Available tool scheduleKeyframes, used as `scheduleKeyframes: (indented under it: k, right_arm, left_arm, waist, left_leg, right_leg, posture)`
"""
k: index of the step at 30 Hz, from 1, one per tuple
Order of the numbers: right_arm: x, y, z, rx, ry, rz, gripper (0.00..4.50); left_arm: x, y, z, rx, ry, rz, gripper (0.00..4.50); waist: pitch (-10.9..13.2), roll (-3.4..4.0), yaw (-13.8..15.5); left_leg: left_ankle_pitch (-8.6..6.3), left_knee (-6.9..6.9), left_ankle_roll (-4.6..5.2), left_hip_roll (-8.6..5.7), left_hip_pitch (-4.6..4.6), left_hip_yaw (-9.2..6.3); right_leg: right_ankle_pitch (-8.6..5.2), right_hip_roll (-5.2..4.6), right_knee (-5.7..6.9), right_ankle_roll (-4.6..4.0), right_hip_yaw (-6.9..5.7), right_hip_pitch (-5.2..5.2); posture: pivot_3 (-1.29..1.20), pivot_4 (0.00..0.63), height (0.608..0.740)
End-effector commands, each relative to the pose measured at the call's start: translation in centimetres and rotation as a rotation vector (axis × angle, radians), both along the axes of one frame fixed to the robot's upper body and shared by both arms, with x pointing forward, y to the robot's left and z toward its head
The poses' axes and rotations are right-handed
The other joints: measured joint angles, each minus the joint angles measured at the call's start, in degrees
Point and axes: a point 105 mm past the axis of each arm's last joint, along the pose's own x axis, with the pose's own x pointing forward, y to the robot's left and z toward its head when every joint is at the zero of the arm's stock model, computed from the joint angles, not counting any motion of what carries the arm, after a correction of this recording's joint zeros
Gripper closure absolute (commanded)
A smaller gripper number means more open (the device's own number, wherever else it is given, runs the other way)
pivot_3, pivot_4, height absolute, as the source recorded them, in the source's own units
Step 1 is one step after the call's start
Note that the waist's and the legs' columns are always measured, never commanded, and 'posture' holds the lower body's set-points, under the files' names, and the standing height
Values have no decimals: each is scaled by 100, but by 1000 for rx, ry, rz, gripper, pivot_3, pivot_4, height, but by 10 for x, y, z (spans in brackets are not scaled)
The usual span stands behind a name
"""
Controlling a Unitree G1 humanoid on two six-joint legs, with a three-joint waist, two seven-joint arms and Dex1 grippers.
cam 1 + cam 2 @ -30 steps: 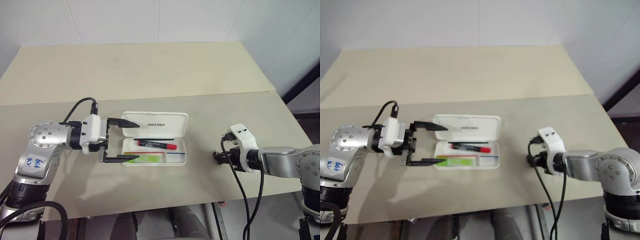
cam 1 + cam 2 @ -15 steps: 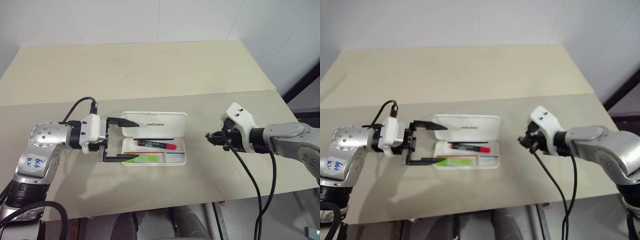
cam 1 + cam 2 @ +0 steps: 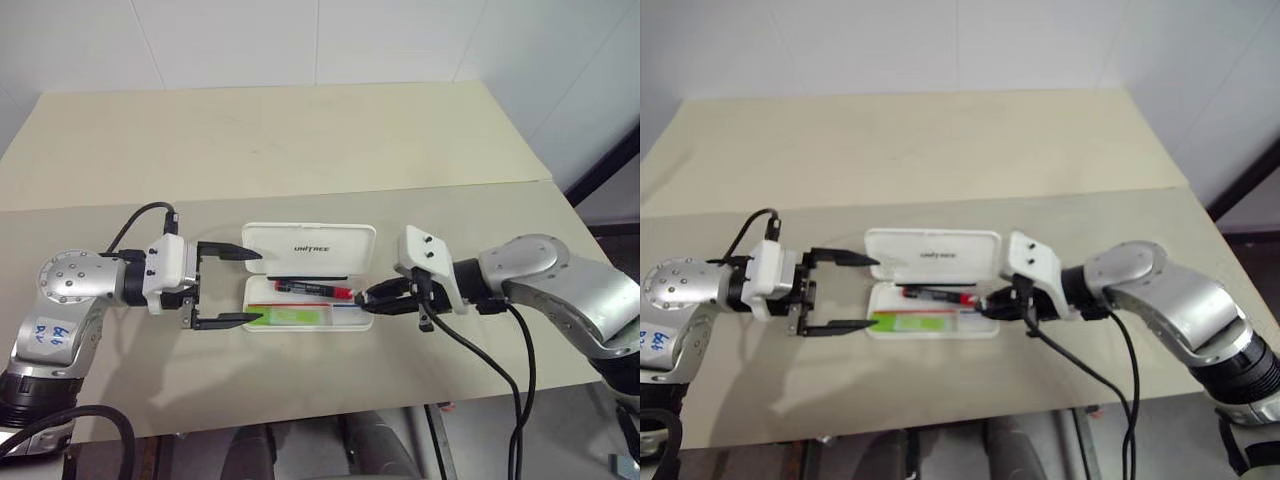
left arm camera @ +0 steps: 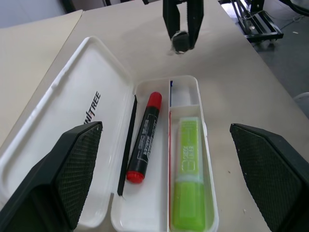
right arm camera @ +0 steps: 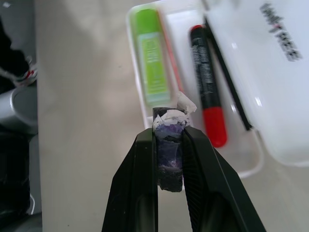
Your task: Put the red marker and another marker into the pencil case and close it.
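The white pencil case [image 3: 365,319] lies open on the table, its "UNITREE" lid [image 3: 310,246] folded back. Inside, the red marker [image 3: 315,290] rests beside another marker, the lime-green highlighter [image 3: 290,316]. My left gripper [image 3: 258,286] is open at the case's left end, one finger over the lid and one by the tray's near edge. At the case's right end, my right gripper [image 3: 366,298] is shut on a small dark object [image 5: 169,145] with white scraps on it. The left wrist view looks along the case: marker [image 4: 145,140], highlighter [image 4: 187,179], right gripper [image 4: 181,41] beyond.
The beige table [image 3: 300,150] stretches wide behind the case, with a seam across its middle. Its front edge [image 3: 300,415] runs close below both arms. A black cable [image 3: 480,360] hangs from my right wrist over the table.
My right arm swung left across the table to the case's right end, its wrist rolling over, fingers still shut. The left gripper stayed open at the left end.
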Motion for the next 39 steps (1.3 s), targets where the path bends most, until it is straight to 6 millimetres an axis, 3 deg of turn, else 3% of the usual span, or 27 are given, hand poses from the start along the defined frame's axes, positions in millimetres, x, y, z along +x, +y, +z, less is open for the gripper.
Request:
scheduleKeyframes:
  k: [1, 10, 28, 39]
  right_arm:
    - [-5, 12, 1, 0, -42, 79, 4123]
    - [5, 25, -10, -2, -54, 101, 4123]
    - [23, 18, -22, -60, -95, 117, 4123]
    - [32, 21, -5, -21, -136, 127, 440]
  left_arm:
    - [-2, 1, 5, -2, -35, 1, 0]
    - [-2, 0, 5, -10, -40, 15, 0]
    - [-3, -1, 10, -19, -69, 46, 0]
    - [-3, 3, 12, -13, -80, 64, 0]
  waist:
    - [0, 0, -2]
    - [0, 1, -1]
    - [0, 1, -8]
    - [1, 1, -18]
  left_leg:
    - [0, 2, 0, 0, 0, 0]
    - [0, 9, 0, -1, 0, 0]
    - [0, 21, 0, -1, 1, 0]
    - [-1, 64, -3, -1, 1, 0]
  right_leg:
    - [0, 0, 1, -1, 0, 0]
    - [1, 0, 8, 1, 0, 1]
    - [7, 1, 20, 13, 0, 1]
    - [-8, 1, 46, -17, 2, 7]
  posture:
    - [0, 150, 740]
    - [0, 150, 740]
    - [0, 150, 740]
    - [0, 150, 740]
